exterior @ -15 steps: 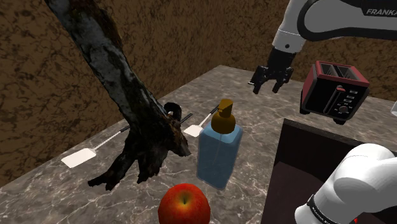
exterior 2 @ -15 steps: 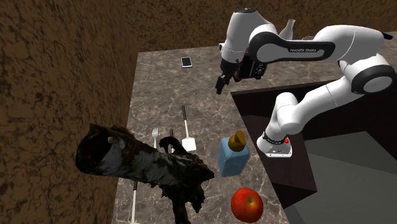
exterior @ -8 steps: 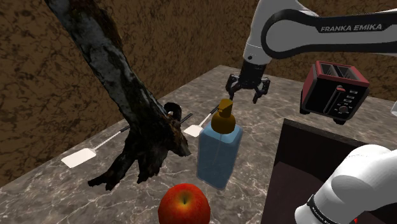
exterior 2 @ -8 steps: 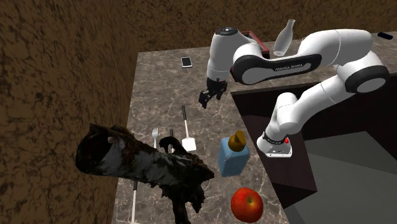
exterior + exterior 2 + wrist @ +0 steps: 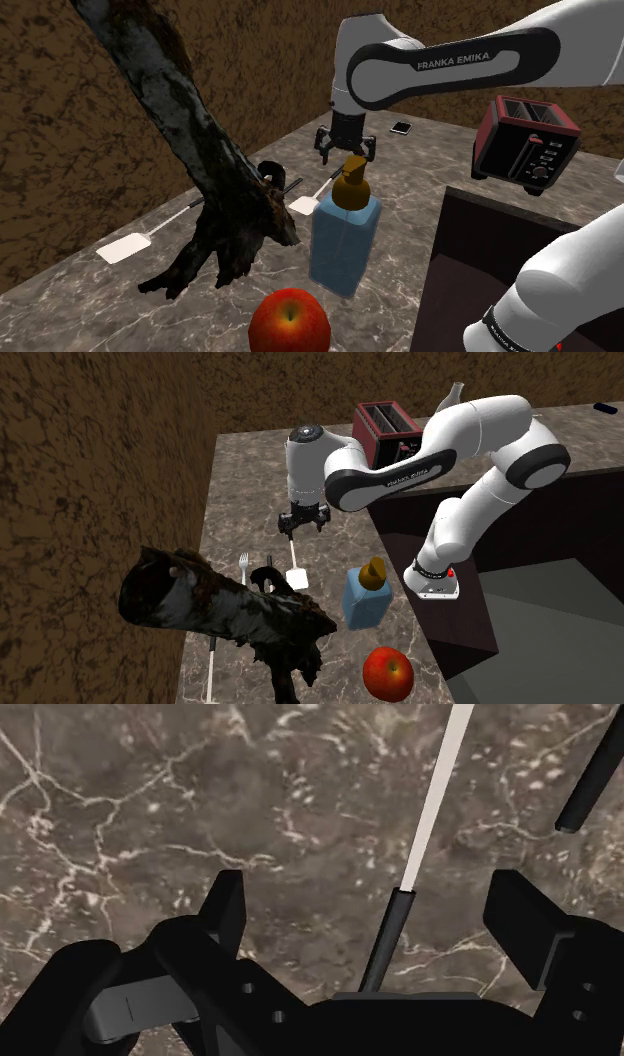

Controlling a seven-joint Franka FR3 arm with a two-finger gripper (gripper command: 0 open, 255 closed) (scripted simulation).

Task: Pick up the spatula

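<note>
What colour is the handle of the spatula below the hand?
The spatula has a black grip and a white shaft; the wrist view shows it best.

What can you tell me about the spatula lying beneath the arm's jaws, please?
The spatula is slim: black handle, thin white shaft, flat white blade. It lies flat on the dark veined counter, blade end towards the blue soap bottle. In the wrist view its handle lies between the open jaws, neither of which touches it.
</note>
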